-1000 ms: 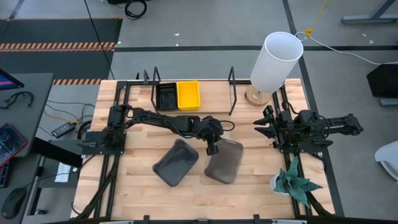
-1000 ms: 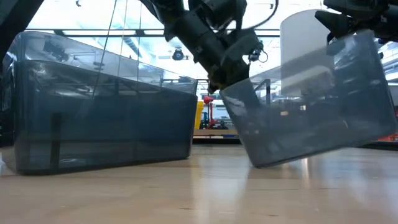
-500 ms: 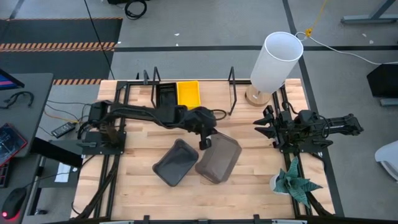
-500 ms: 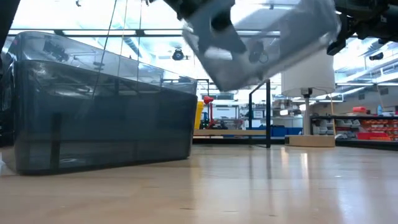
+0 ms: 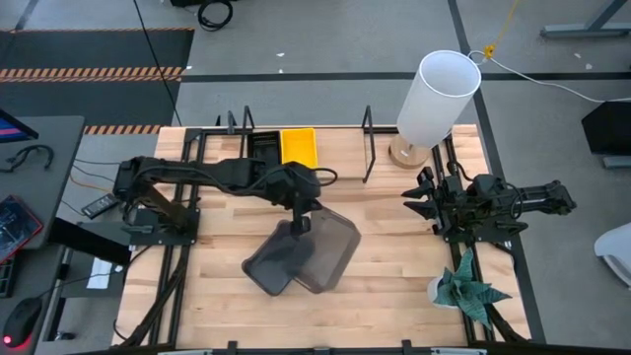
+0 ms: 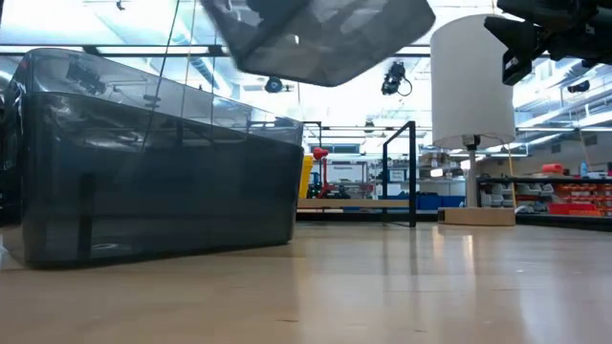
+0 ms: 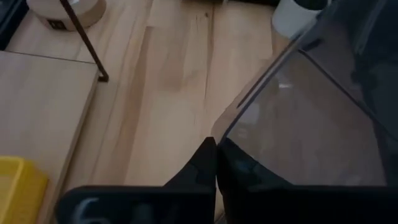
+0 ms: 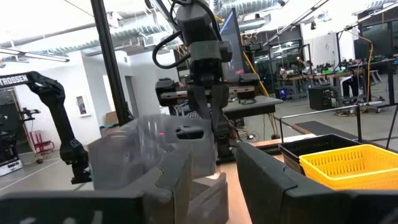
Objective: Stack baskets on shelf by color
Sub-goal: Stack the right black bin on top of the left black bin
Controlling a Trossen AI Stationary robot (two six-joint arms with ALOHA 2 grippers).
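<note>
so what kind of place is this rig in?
Likely a robotics lab or workshop: another robot arm stands on a bench, open ducts run overhead, and workbenches with gear fill the background.

1. Even, bright light falls on the light wooden tabletop point(image 5: 394, 266) from above; shadows are soft.
2. In the low view, ceiling lights glare strongly behind.
3. The raised translucent dark grey basket point(image 6: 320, 38) looks motion-blurred.

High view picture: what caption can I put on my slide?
Left gripper lifts a grey basket over another grey basket.
</note>
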